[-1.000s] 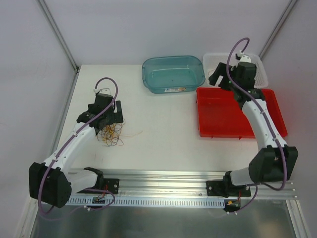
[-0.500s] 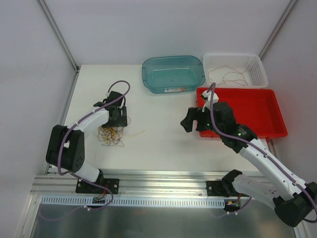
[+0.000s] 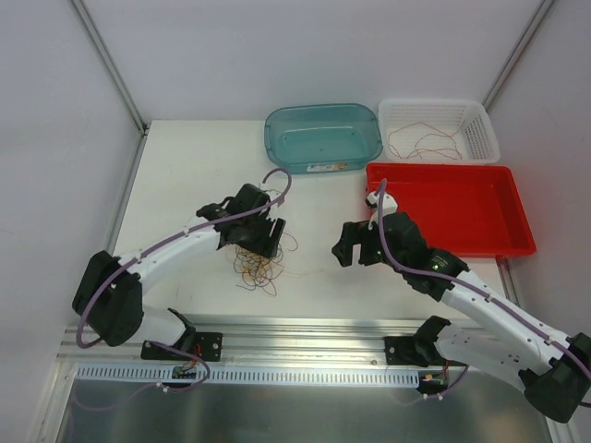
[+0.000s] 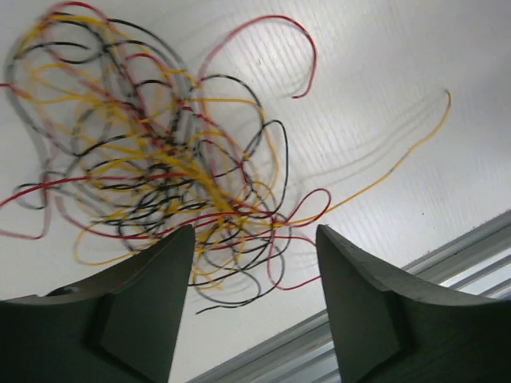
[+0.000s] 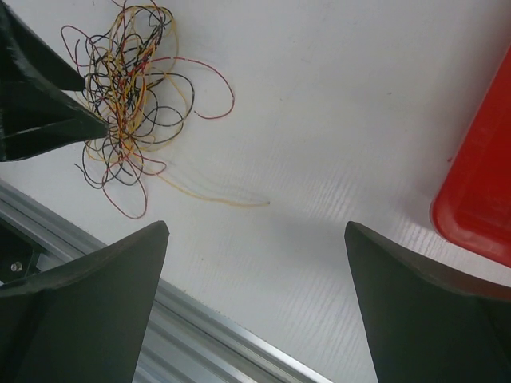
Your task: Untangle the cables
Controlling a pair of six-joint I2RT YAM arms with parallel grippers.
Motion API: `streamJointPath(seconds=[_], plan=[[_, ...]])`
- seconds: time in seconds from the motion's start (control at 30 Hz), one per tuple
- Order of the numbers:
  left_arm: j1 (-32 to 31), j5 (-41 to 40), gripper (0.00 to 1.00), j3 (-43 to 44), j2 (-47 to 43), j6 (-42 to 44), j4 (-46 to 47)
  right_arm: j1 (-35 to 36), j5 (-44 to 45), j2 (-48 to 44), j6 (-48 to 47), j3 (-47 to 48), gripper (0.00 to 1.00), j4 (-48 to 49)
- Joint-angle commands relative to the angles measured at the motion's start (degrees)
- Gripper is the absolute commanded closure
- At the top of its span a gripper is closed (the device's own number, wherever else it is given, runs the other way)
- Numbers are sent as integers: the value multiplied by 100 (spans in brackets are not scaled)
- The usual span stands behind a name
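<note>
The cables [image 3: 259,266] are a loose tangle of hair-fine red, yellow and black wires on the white table, left of centre. My left gripper [image 3: 257,242] is right above the tangle's top edge. In the left wrist view its jaws [image 4: 255,233] stand apart and strands of the cables [image 4: 160,159] cross the gap between the tips, slightly blurred. My right gripper [image 3: 343,247] hovers right of the tangle, wide open and holding nothing [image 5: 255,227]. In its view the cables [image 5: 128,104] lie at top left, against the left gripper's dark fingers [image 5: 48,120]. One yellow strand [image 5: 215,195] trails out towards the right.
At the back stand a teal bin [image 3: 319,164] and a white basket [image 3: 480,138] holding thin reddish wires [image 3: 425,143]. A red tray [image 3: 452,208] sits at the right, close behind the right gripper. An aluminium rail [image 3: 305,332] runs along the near edge.
The left arm has swung right towards the table's middle, the tangle has shifted with it, and its jaws have narrowed. The right arm came down from the basket to the table centre.
</note>
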Motion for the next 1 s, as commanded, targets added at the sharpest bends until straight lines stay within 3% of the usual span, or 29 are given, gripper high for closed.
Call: streamJointPath(seconds=[0.0, 0.1, 0.2, 0.47, 0.83, 0.97], plan=[[30, -313, 33, -182, -795, 53, 114, 18, 149, 163, 204, 26, 2, 377], [74, -1290, 23, -297, -1200, -333, 18, 18, -35, 496, 178, 69, 1, 632], [118, -1671, 19, -341, -1421, -1027, -123, 27, -132, 1171, -67, 349, 1, 651], [118, -1382, 10, -701, -931, -2916, -36, -35, -1212, 3176, -1586, 1834, 7, 598], [127, -1610, 15, -939, -384, -3920, 421, -149, -2363, 5322, -1940, 3048, 18, 905], [118, -1627, 18, -991, -253, -4078, 509, -105, -2277, 5797, -1835, 3154, 22, 1186]])
